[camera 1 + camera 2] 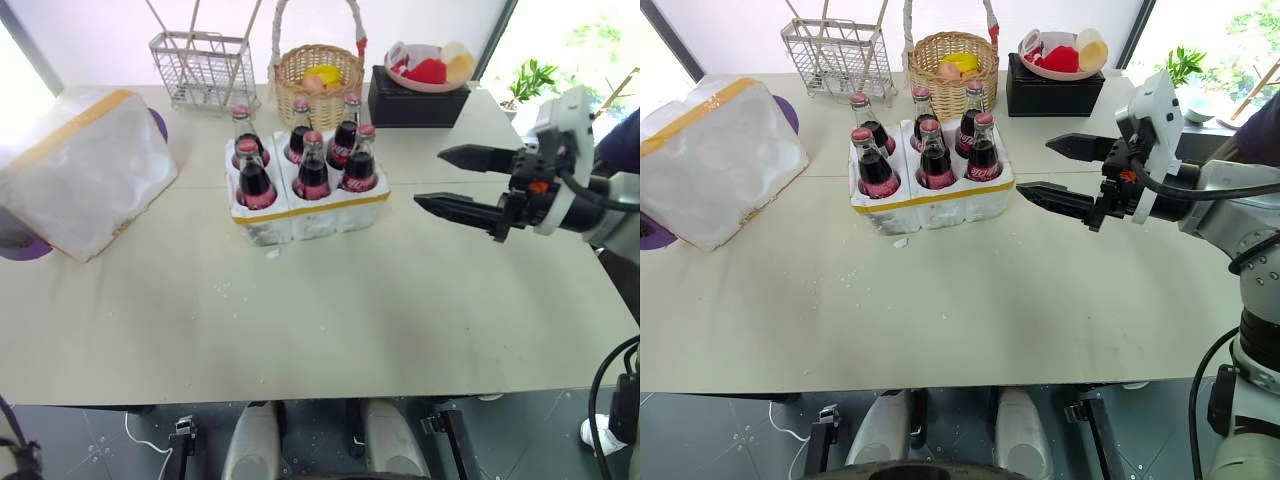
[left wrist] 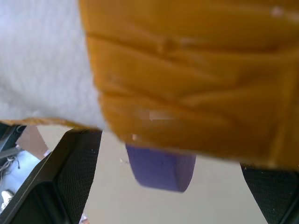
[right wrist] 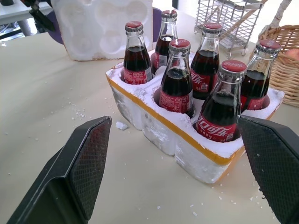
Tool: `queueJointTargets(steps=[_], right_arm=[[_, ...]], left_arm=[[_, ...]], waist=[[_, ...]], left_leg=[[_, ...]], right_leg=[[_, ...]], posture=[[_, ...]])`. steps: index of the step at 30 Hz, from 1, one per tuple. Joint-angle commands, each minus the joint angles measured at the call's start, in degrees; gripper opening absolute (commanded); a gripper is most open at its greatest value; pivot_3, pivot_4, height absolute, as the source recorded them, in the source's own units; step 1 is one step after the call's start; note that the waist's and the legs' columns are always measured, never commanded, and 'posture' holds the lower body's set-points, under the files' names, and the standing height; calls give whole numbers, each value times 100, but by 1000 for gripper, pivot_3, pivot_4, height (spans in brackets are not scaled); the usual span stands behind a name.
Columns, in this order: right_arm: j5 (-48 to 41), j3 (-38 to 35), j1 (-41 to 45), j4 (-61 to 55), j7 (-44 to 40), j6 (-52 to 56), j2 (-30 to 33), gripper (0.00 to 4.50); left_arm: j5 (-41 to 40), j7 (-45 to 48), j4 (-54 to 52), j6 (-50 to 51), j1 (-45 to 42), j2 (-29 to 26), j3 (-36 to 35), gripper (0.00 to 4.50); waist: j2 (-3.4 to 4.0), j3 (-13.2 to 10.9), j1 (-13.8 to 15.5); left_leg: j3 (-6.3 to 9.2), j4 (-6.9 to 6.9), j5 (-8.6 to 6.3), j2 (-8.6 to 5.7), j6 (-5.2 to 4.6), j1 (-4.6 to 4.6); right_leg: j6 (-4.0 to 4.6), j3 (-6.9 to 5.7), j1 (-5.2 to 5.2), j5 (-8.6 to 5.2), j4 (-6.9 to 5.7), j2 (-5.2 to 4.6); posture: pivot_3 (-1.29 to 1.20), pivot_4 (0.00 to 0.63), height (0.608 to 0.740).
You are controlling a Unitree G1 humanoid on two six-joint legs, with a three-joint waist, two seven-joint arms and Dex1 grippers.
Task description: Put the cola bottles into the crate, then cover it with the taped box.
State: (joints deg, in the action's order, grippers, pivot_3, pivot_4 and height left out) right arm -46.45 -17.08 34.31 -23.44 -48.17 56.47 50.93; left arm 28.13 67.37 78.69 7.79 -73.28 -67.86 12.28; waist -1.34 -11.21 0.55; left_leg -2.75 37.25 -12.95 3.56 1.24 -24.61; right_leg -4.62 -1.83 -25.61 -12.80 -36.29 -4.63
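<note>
A: Where are the six small glass bottles of dark cola with red caps (image 1: 312, 164) sitting?

B: All six are standing upright in the wells of the low white styrofoam crate with the yellow tape band (image 1: 318, 216), which is resting toward the far middle of the pale desk (image 1: 330, 320), just in front of the woven wicker basket (image 1: 318, 73).

A: And the large white styrofoam box wrapped in yellow tape (image 1: 85, 168)?

B: It is lying tilted at the desk's left edge, well apart from the crate.

A: What is the right gripper (image 1: 445, 181) doing?

B: It is hovering level beside the crate's right end, its black fingers spread wide and holding nothing.

A: The left gripper (image 2: 177, 182)?

B: Its fingers (image 2: 70, 177) are standing wide under the taped box; whether they are touching it is hard to tell, since the view is blurred.
</note>
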Motion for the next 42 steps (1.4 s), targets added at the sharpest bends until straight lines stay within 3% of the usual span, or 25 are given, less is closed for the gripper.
queueJointTargets(steps=[1,12,15,21,22,27,35,42], right_arm=[[-99,-157,28,-129,35,-122,140,4373],[-107,-211,-102,-179,90,-187,221,4373],[-123,-206,-109,-192,122,-205,217,4500],[-145,-236,-180,-229,185,-242,195,4500],[-158,-247,-198,-244,189,-248,201,4500],[-198,-253,-250,-312,129,-308,284,4500],[-397,-440,-512,-578,331,-363,319,4500],[-568,-556,-699,-679,599,-364,298,4500]], left_arm=[[-183,-92,8,184,-5,-10,-217,4500],[-393,-46,-7,530,-35,94,-413,4500],[-423,48,-8,581,-57,101,-411,3608],[-432,229,-16,660,-79,98,-380,545],[-437,243,-17,673,-77,100,-381,307],[-589,-21,-49,514,-130,124,-541,283],[-1496,-1289,-242,-686,-329,378,-1566,283],[-1974,-1059,-1104,-2077,-15,975,-1683,283]], waist=[[0,0,0],[-3,2,3],[-3,2,2],[-4,2,4],[-4,2,4],[-4,2,6],[-12,7,17],[-13,7,25]], left_leg=[[0,0,0,0,0,0],[0,4,0,0,0,1],[0,6,0,-1,0,2],[0,7,0,-1,0,2],[0,7,0,-1,0,3],[1,8,0,-1,0,10],[2,11,0,0,0,9],[2,25,0,-1,0,9]], right_leg=[[0,0,0,0,-1,0],[-1,0,1,1,-5,1],[-2,0,2,1,-5,0],[-1,0,3,1,-6,1],[-2,0,4,1,-6,1],[-2,0,10,1,-7,1],[-9,0,13,5,-6,0],[-15,1,22,11,-5,-1]], posture=[[0,150,740],[0,150,740],[0,150,740],[0,150,740],[0,150,740],[0,150,740],[0,150,740],[0,150,740]])
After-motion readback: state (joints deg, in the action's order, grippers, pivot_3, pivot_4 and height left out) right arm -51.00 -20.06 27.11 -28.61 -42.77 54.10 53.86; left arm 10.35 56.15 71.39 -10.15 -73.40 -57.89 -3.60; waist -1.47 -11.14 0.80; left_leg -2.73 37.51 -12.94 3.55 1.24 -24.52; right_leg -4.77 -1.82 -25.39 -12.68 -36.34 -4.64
